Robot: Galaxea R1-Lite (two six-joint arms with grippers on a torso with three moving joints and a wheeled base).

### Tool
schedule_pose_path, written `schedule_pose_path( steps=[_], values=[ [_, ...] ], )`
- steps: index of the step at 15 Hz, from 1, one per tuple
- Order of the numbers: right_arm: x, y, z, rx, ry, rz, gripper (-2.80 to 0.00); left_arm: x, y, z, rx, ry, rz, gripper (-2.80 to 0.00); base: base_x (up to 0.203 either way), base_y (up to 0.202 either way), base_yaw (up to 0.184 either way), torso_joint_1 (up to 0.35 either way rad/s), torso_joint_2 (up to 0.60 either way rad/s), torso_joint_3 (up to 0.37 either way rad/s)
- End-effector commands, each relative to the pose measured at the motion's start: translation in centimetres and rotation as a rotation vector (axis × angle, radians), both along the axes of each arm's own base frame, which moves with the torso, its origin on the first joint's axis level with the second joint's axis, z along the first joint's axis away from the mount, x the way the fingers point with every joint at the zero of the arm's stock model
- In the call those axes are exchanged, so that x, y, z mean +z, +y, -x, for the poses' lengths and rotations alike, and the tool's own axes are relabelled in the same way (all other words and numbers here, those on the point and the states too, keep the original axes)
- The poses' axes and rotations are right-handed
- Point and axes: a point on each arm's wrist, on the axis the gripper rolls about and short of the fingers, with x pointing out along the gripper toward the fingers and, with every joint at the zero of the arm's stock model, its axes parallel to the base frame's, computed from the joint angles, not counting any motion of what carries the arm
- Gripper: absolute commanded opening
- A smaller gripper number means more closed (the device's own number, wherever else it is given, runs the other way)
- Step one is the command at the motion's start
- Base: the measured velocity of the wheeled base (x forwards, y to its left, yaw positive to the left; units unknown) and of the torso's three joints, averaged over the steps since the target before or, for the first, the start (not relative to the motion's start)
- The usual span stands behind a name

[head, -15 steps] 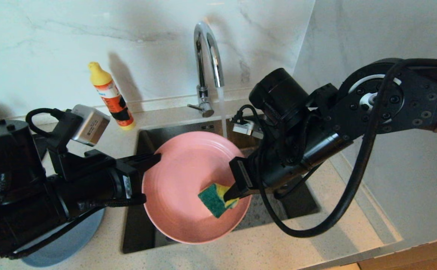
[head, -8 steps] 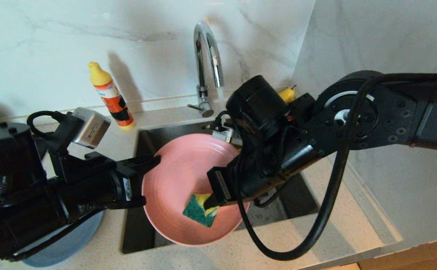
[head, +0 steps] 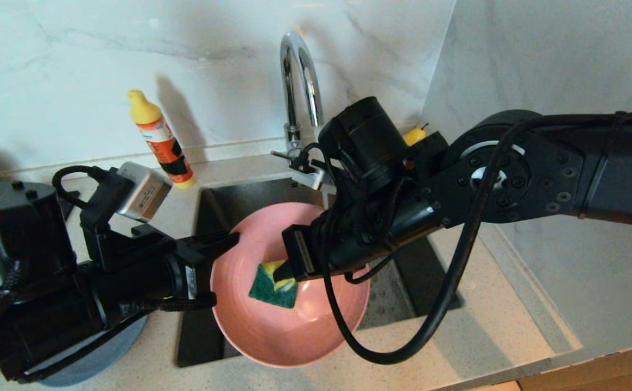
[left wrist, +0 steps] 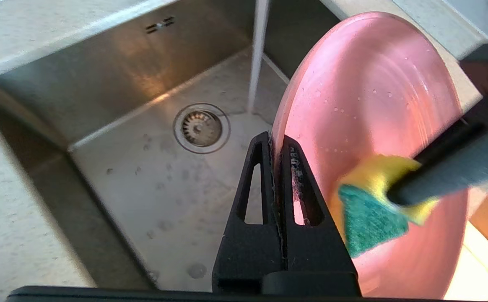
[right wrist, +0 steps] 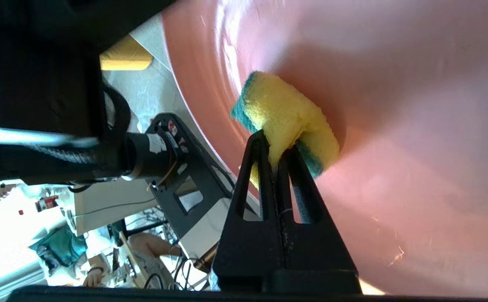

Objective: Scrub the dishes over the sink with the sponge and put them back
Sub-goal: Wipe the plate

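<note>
R gripper (head: 279, 277) presses sponge (head: 272, 285) on pink plate (head: 289, 331)

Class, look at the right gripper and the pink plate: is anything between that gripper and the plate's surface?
Yes, only the sponge. The right gripper is shut on it, pressing it against the face of the pink plate, which the left gripper clamps by its rim over the sink. Nothing else intervenes.
</note>
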Motion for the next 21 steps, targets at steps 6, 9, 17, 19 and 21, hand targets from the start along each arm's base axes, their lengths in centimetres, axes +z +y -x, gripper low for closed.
schedule_pose_path(
  steps=[6,9,17,19,21],
  values=[
    [1.5,-2.3,-1.2,-0.059,-0.028,-0.032,-2.80,-0.4,-0.2,0.2,-0.012,0.006,-0.001,-2.80,0.000,0.000,0.000,0.000,0.00,0.000],
    [2.3,-4.2,-1.5,-0.096,-0.018,-0.016,-2.80,-0.3,-0.1,0.3,-0.012,0.003,0.002,-2.80,0.000,0.000,0.000,0.000,0.00,0.000],
    [0.7,-4.2,0.3,-0.067,0.095,0.103,-2.80,0.9,0.0,0.1,0.009,-0.035,0.030,-2.80,0.000,0.000,0.000,0.000,0.00,0.000],
    [0.0,-3.7,0.7,-0.048,0.110,0.122,-2.80,1.0,0.0,0.0,0.008,-0.037,0.032,-2.80,0.000,0.000,0.000,0.000,0.00,0.000],
    [-0.5,-2.6,1.3,-0.019,0.115,0.132,-2.80,1.1,0.0,0.0,0.008,-0.039,0.033,-2.80,0.000,0.000,0.000,0.000,0.00,0.000]
  ],
)
